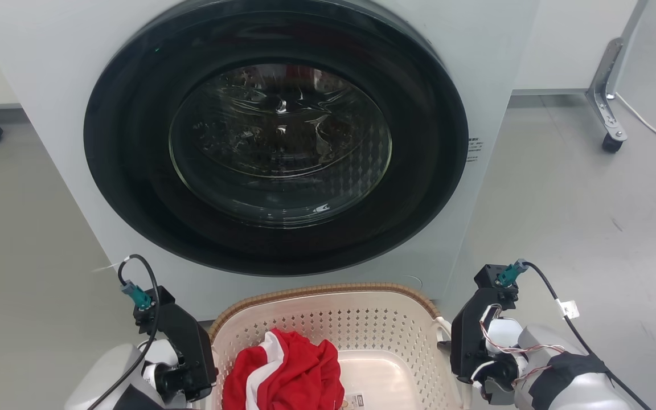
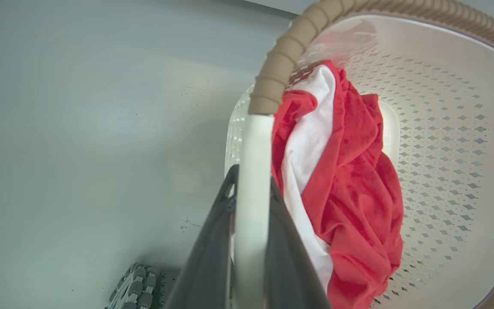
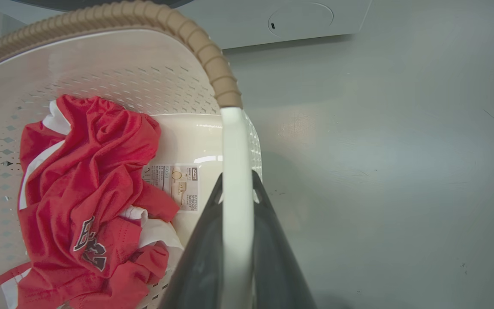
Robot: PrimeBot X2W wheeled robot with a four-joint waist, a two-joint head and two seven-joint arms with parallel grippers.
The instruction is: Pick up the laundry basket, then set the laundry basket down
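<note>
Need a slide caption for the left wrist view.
Left gripper clamps the white side handle of the laundry basket, which holds a red-and-white garment.

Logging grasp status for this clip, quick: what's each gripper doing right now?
Left gripper: closed on the laundry basket, fingers either side of its white side handle.
Right gripper: closed on the other side handle.

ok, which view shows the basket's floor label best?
Right wrist view: the printed paper label lies nearly whole on the floor of the cream perforated plastic laundry basket, one edge under the red-and-white fabric jersey. Head view catches a sliver at its bottom edge; in the left wrist view the jersey covers that spot.
</note>
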